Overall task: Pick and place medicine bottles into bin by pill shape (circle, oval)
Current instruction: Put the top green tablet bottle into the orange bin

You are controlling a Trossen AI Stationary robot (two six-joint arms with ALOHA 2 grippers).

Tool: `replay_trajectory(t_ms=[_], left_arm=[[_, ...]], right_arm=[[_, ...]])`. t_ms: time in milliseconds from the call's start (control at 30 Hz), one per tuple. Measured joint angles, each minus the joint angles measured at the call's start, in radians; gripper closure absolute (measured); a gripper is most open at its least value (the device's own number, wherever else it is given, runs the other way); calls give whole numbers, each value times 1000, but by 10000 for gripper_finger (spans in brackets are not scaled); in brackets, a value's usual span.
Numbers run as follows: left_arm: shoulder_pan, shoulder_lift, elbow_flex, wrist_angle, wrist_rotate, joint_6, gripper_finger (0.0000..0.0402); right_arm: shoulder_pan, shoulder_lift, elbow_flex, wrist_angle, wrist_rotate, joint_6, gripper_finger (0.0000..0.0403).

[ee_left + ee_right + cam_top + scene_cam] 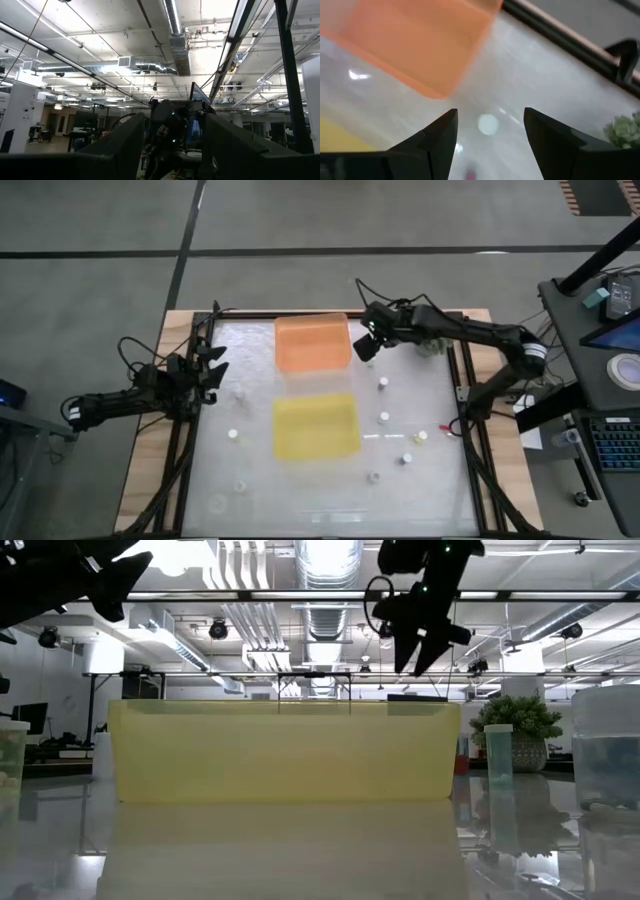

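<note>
Several small white-capped medicine bottles stand upright on the table: some right of the bins (383, 383) (384, 418) (407, 459), others left (241, 393) (232, 435). An orange bin (312, 343) stands at the far middle, with a yellow bin (316, 426) nearer. My right gripper (365, 345) hangs open and empty above the table beside the orange bin's right side. In its wrist view a white bottle cap (488, 124) shows on the table below, between the open fingers (490, 145). My left gripper (215, 370) waits open and empty at the table's left edge.
A green spiky plant ball (432, 345) sits at the far right, just right of my right gripper. Black frame rails run along the table's left and right sides (463, 395). In the low view, the yellow bin (285, 750) fills the middle and bottles stand close at both edges (605, 760).
</note>
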Motion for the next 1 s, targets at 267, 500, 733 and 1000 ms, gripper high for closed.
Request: replay_trajectory(t_ms=[267, 500, 733, 1000], left_arm=[[0, 0, 0, 0, 0, 0, 204], [0, 0, 0, 0, 0, 0, 204], [0, 0, -1, 0, 0, 0, 204], [0, 0, -1, -1, 0, 0, 204]], right_arm=[[-39, 100, 6, -66, -4, -4, 184], [-39, 173, 5, -65, -47, -33, 184], [-41, 227, 4, -64, -51, -53, 184], [-41, 256, 4, -61, -56, -56, 184]])
